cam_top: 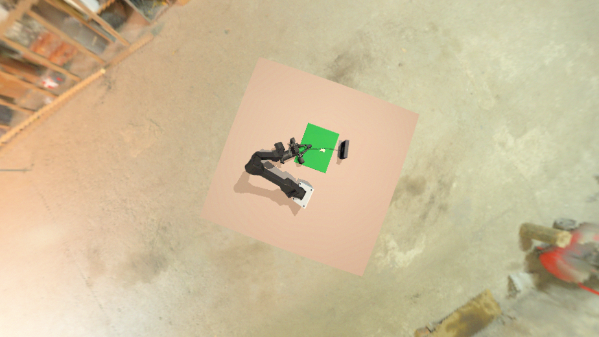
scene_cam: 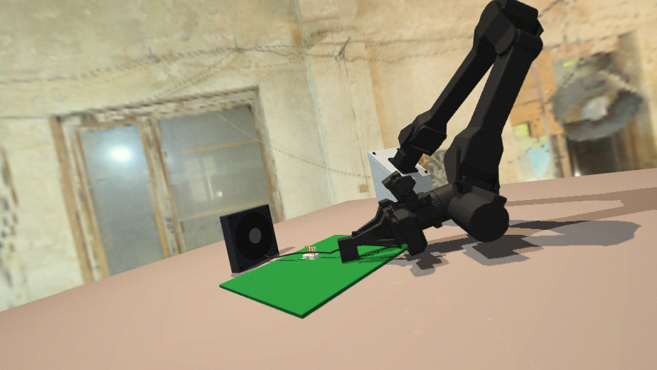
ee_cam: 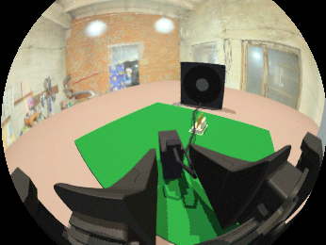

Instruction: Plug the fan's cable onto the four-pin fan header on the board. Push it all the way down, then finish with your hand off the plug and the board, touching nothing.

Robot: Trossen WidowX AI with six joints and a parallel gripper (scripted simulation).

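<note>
A green board lies flat on the pink table. The white four-pin header stands near the board's far edge, its gold pins bare. The black fan stands upright just off the board behind the header. Its thin black cable runs past the header to the black plug, which rests low on the board short of the header. My gripper is low over the board with its fingers parted on either side of the plug, a small gap showing.
The arm's grey base stands on the table beside the board's near side. The arm's elbow reaches out to the left of the base. The table edges are far off on all sides.
</note>
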